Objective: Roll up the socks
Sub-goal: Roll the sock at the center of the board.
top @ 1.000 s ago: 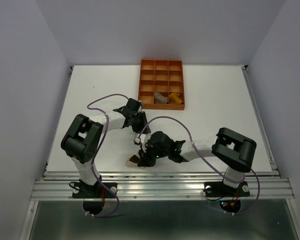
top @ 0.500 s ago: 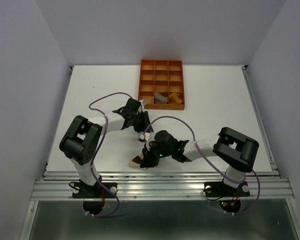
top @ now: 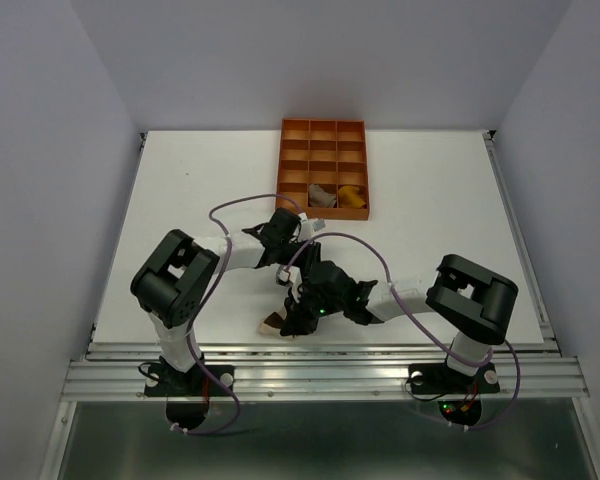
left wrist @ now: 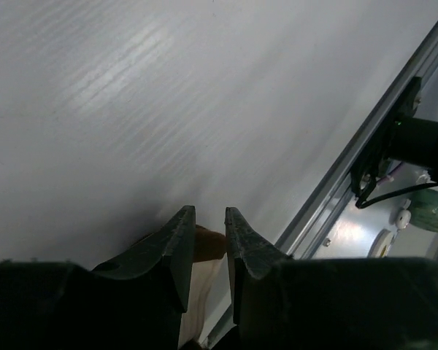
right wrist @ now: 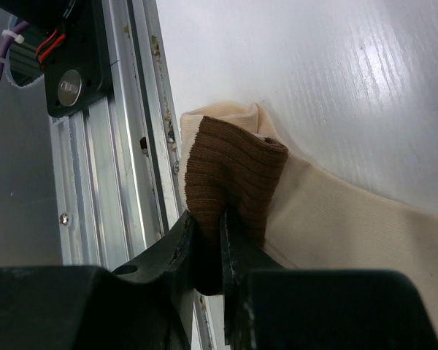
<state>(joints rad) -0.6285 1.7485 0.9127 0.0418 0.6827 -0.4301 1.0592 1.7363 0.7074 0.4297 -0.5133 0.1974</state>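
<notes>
1. The cream sock [right wrist: 336,219] lies on the desk [right wrist: 314,65] at its near edge, just beside the metal rail [right wrist: 124,182]. Its ribbed brown cuff [right wrist: 230,171] is folded back over the cream fabric.
2. The right gripper [right wrist: 208,219] pinches that cuff fold.
3. The left gripper [left wrist: 206,213] shows a narrow gap at its tips. Sock fabric appears in the gap, but I cannot tell whether it is gripped.
4. Well apart, the orange tray [top: 324,123] holds a pale sock [top: 323,197] and a mustard-yellow sock [top: 352,195] in neighbouring compartments of its nearest row.
</notes>
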